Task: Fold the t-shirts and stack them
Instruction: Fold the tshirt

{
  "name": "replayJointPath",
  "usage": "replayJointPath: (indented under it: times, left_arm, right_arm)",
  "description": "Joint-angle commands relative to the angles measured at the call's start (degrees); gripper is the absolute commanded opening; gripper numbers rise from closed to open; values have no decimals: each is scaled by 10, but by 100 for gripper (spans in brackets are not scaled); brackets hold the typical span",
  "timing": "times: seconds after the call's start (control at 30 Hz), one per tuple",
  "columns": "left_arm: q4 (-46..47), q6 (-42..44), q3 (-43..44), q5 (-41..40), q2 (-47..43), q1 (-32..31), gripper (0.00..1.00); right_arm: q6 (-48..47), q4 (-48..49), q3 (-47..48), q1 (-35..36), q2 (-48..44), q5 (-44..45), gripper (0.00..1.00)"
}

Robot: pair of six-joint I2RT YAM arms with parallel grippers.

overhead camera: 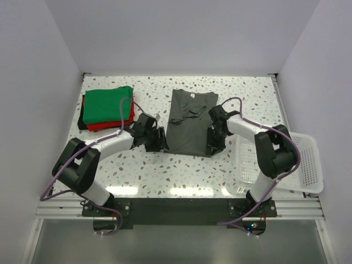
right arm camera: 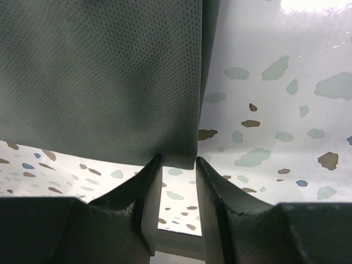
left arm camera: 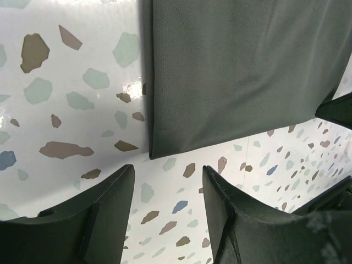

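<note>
Reaching for the charcoal t-shirt (overhead camera: pixel 190 124), laid flat mid-table.
Limp, light cloth is best pinched at near corners: left gripper (left arm camera: pixel 168 170) is spread wide, empty; right gripper (right arm camera: pixel 177 159) is set narrow at its corner, nothing clamped yet.

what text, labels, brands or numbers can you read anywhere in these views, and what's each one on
No text can be read in any view.
Small pale neck label at the collar of the grey t-shirt: too small to read.
Green t-shirt, red t-shirt and white basket: no print or marking shows.
</note>
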Motion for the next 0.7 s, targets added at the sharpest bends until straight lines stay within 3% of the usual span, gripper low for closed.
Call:
replayJointPath:
  times: [0.0, 0.67]
  left_arm:
    - [-6, -12, -8, -18, -16, 1, 57]
    - [29, -18, -4, -6, 40, 0, 47]
  right_arm:
    - [-9, 6, -9, 0, 8, 1, 34]
    - [-14, 13, -17, -7, 17, -8, 27]
